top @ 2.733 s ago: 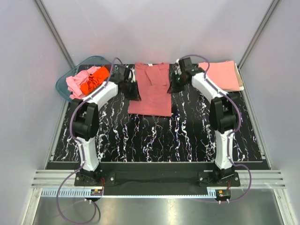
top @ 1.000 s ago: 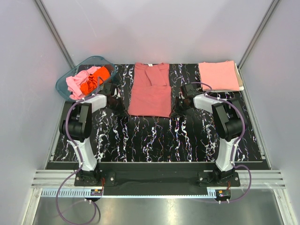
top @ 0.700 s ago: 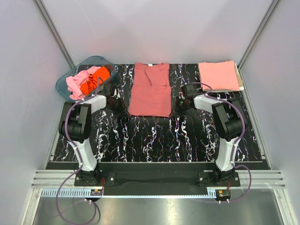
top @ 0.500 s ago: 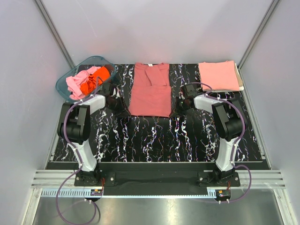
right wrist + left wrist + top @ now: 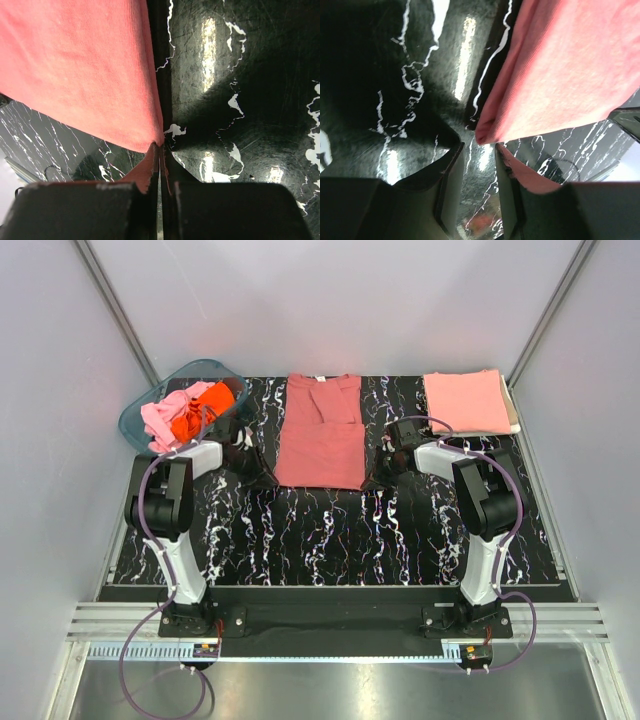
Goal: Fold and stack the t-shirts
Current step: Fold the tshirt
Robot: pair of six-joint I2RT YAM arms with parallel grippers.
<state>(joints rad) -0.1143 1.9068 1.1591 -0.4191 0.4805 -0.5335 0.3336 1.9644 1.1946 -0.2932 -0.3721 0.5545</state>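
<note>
your left gripper point(image 5: 479, 148) sits low on the black marbled table point(image 5: 330, 530) with its two fingers point(image 5: 451, 180) apart and a narrow gap between them. the near left corner of the red t-shirt point(image 5: 322, 435) lies right at the mouth of that gap, level with the fingertips. the wrist view does not show whether any cloth is inside.

your right gripper point(image 5: 160, 148) is down at the shirt's near right corner. its fingers are pressed together with only a hairline between them. the corner of the red cloth ends right at the fingertips, so it looks clamped on that corner.

the red t-shirt lies flat in the middle of the table's far half, collar away from you and sides folded in, making a long narrow shape. the two grippers sit at its near edge, one on each side.

at the far right corner, well apart from it, a salmon t-shirt point(image 5: 467, 402) lies folded into a neat square. at the far left corner, a teal tub point(image 5: 130, 426) holds a crumpled pink t-shirt point(image 5: 158, 420) and an orange t-shirt point(image 5: 215, 398), just beside your left arm.
</note>
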